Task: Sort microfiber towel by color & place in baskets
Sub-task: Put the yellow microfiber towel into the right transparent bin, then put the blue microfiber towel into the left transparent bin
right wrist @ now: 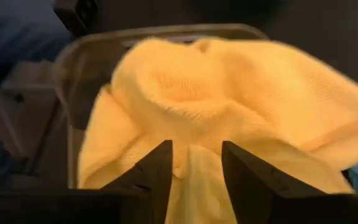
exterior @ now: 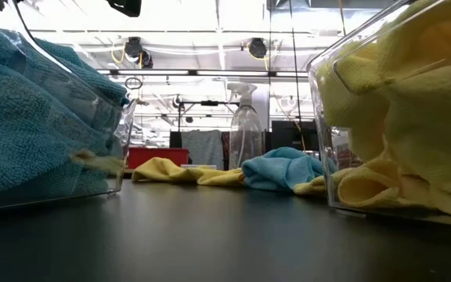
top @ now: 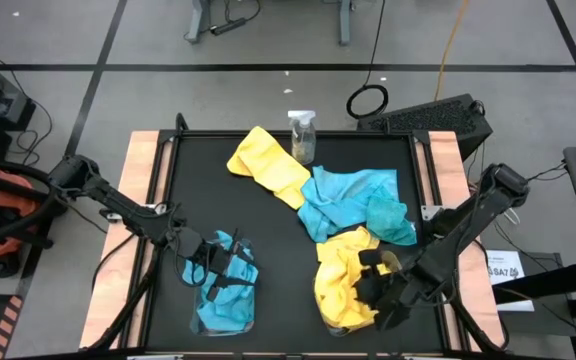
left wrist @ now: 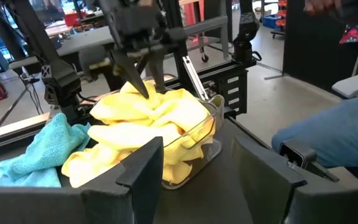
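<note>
Two clear baskets sit on the black surface (top: 278,250): the one (top: 225,305) nearest the left arm holds turquoise towels (top: 226,290), the other (top: 340,322), nearest the right arm, is heaped with yellow towels (top: 340,275). Right arm: reaches in from the surface's right edge, elbow bent, wrist angled down over the yellow-filled basket. Right end effector (top: 380,285) is directly above that heap; its fingers (right wrist: 156,177) stand narrowly apart, a fold of yellow cloth lying between them, with tips against the pile. The fingers are opening and the cloth is being freed. Left arm: extends from the surface's left edge, forearm low, with the left end effector (top: 211,262) at the turquoise-filled basket, fingers (left wrist: 143,168) partly open and nothing seen between them. Unsorted towels lie beyond the yellow-filled basket: a turquoise bunch (top: 353,200) touching the yellow heap, then a yellow towel (top: 266,165) farther back. Spray bottle (top: 302,135) stands upright beside that far yellow towel.
</note>
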Robot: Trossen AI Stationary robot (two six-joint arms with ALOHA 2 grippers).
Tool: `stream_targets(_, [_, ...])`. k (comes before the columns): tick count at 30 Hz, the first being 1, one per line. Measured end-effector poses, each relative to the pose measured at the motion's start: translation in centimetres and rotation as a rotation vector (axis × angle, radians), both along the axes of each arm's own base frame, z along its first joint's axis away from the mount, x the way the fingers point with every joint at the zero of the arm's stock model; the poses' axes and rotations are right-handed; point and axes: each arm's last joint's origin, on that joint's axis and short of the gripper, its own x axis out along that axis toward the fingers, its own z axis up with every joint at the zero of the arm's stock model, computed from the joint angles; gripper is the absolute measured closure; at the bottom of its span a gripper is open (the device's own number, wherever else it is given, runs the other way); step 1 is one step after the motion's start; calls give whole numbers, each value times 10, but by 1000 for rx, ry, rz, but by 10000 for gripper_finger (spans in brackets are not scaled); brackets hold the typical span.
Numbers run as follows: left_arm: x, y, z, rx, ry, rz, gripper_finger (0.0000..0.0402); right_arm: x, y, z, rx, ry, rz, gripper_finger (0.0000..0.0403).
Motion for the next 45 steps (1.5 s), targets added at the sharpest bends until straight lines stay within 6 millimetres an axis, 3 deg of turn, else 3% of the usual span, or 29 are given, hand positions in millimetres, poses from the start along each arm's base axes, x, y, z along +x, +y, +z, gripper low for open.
stream_targets(12, [0,0,-1,9,13,0,205,-20,-21,45,-2,-198,13,241])
stream_targets(21, [0,0,-2,32,5,-4,205,-20,-34,56,-195,-321,-14,241])
stream_targets(27, [1,4,-2,35,12,11,205,-9,-51,56,-298,-335,-84,241])
stream_targets(32, [4,10,-3,40,21,35,205,4,-81,52,-370,-255,-163,240])
stream_targets(38, [6,13,-4,41,23,48,205,23,-121,50,-287,-152,-178,240])
stream_targets(45, [5,13,-4,41,24,48,205,51,-155,42,-146,-134,-118,240])
